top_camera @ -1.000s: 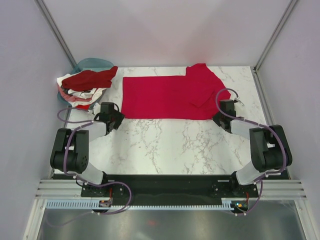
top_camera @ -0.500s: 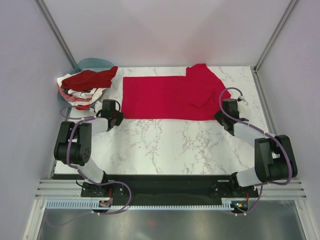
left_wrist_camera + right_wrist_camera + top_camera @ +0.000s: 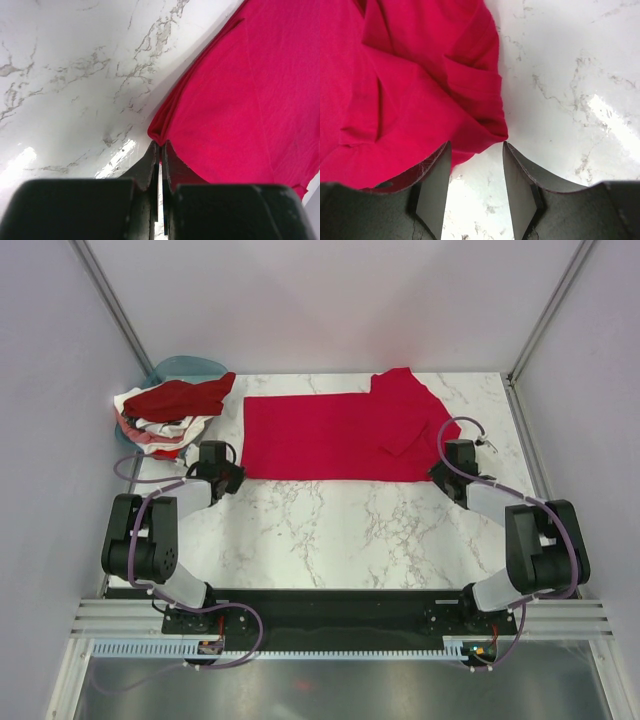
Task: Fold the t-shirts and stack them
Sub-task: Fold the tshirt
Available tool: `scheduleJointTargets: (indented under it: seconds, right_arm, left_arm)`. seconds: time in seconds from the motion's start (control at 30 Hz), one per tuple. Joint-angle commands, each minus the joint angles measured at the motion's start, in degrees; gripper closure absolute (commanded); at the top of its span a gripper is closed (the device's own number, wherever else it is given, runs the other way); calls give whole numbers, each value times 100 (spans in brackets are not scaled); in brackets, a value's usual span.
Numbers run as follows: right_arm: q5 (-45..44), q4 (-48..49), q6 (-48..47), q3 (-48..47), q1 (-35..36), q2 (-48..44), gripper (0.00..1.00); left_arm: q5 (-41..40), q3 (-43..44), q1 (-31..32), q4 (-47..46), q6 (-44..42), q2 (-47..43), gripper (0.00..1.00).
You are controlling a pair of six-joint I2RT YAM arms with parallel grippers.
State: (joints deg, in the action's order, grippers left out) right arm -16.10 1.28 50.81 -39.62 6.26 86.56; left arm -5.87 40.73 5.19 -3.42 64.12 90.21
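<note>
A bright crimson t-shirt (image 3: pixel 330 435) lies spread flat across the far half of the marble table, folded lengthwise. My left gripper (image 3: pixel 232 478) sits at its near left corner. In the left wrist view the jaws (image 3: pixel 160 144) are pressed together with the curled cloth corner (image 3: pixel 157 132) pinched at their tips. My right gripper (image 3: pixel 447 472) is at the near right corner. There the fingers (image 3: pixel 476 145) stand apart, with the crumpled shirt (image 3: pixel 410 90) hem just ahead of them and lying beyond the left finger. Dark red, white and pink t-shirts (image 3: pixel 165 410) are heaped at the far left.
The teal basin (image 3: pixel 185 365) shows behind the heap at the far left corner. Grey walls and metal posts close in the table on three sides. Bare marble (image 3: pixel 340 530) runs between the shirt and the arm bases.
The left gripper has shut on the shirt's near left corner. The right gripper has opened and let go of the right corner. The shirt's left edge has crept slightly leftward.
</note>
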Motion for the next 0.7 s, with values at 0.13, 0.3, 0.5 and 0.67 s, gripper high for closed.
scheduleJointTargets:
  seconds: [0.13,0.3,0.5,0.67]
  right_arm:
    - [80,250,-9,-81,-292,501,50]
    - [142,224,-27,-178,-354,678,85]
    - [10,40,-18,15,-345,63,100]
    - [10,-443,-9,112,-301,-420,100]
  left_arm:
    - [-81,-13,-106,96,119,-136,98]
    - [-90,-30,-115,131,92,-188,98]
    - [-353,-135,-115,306,57,-547,98]
    - [-406,-214,-115,702,-31,-935,98]
